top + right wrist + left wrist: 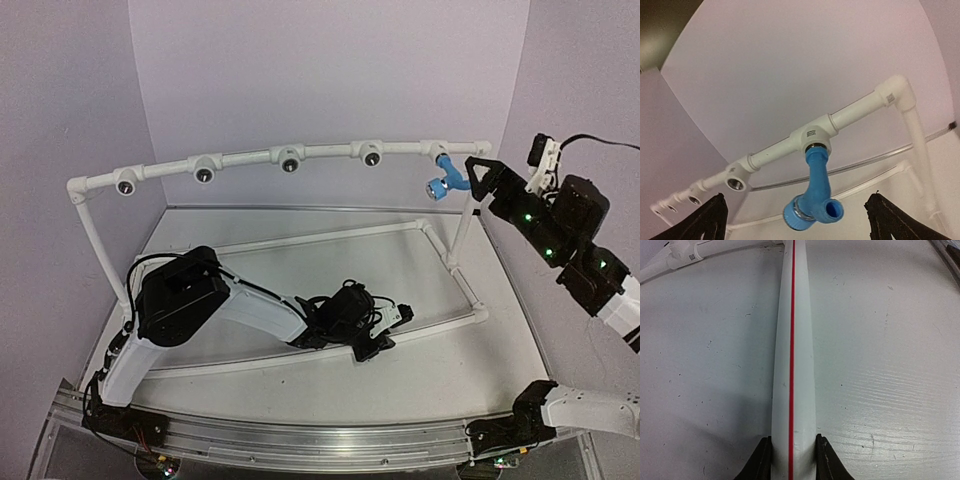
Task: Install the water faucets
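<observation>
Support seemed the purpose of the left gripper (793, 460), whose jaws were clamped on a white plastic pipe with a red stripe (802, 365) lying low in front of the raised white pipe rail (250, 157), presumably so that the rail was kept steady. Seated in the white tee fitting (812, 134) near the rail's right end, the small bright-blue plastic water faucet (815, 192) was hung spout-down. It was flanked by the right gripper (798, 195), spread wide and touching nothing, which suggested a firm seating, while four other rail sockets (290, 160) were seen unfilled.
</observation>
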`<state>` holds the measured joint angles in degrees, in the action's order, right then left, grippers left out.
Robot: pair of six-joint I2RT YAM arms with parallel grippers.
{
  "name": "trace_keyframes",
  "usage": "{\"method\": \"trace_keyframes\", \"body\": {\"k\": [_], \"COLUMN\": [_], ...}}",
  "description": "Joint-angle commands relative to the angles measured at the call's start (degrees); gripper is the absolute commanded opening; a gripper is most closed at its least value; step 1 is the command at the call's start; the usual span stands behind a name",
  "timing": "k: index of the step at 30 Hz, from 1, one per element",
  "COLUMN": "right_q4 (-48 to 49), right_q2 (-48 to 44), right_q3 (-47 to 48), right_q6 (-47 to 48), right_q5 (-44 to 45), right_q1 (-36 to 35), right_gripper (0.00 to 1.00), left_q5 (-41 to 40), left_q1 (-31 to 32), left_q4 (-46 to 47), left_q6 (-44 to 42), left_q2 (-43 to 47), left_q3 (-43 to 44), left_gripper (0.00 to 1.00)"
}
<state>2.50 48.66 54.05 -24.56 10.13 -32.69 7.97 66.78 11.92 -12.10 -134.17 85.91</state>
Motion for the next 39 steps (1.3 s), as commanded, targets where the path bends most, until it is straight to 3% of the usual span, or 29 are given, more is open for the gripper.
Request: {"method": "trace_keyframes", "body": {"k": [1,6,10,15,19,22,26,31,35,39], "right_q4": [-20.7,-27.9,-26.8,-24.1,-18.7,-12.4,-3.9,2.4,2.8,3.7], "right_q2": [0.8,3.8,7.7,13.0,16.3,18.5,21.7,25.2,27.4,27.8], "right_q3": [7.6,13.9,17.0,19.6,18.1,15.7,13.0,10.9,11.9,13.5], "right_q6": [48.6,85.2,103.8,118.9,124.6,127.1,126.6,116.7,95.8,60.9], "right_q5": [-0.2,-6.0,-3.5,4.8,9.8,13.2,19.2,25.1,25.9,25.9], "right_q1": [-0.3,-0.3,-0.4,-1.5,-3.4,-4.4,-5.5,-6.5,-6.6,-6.5], "right_gripper": [0.98,0.98,0.98,0.98,0.97,0.91,0.76,0.42,0.27,0.21], "left_q5": [8.1,7.9,7.6,7.7,7.8,7.8,8.0,8.2,8.4,8.4], "left_q1": [2.9,2.9,2.9,2.8,2.7,2.7,2.6,2.5,2.5,2.5], "left_q4": [-13.8,-13.7,-13.8,-13.8,-13.8,-13.8,-13.8,-13.9,-14.0,-14.1], "left_q6": [-1.7,-1.8,-1.7,-1.6,-1.7,-1.6,-1.6,-1.6,-1.6,-1.6], "left_q2": [-4.9,-5.0,-5.1,-5.2,-5.2,-5.3,-5.3,-5.4,-5.5,-5.6], "left_q3": [-2.4,-2.2,-2.1,-2.0,-1.9,-1.9,-1.9,-1.8,-1.7,-1.6], "left_gripper": [0.00,0.00,0.00,0.00,0.00,0.00,0.00,0.00,0.00,0.00]}}
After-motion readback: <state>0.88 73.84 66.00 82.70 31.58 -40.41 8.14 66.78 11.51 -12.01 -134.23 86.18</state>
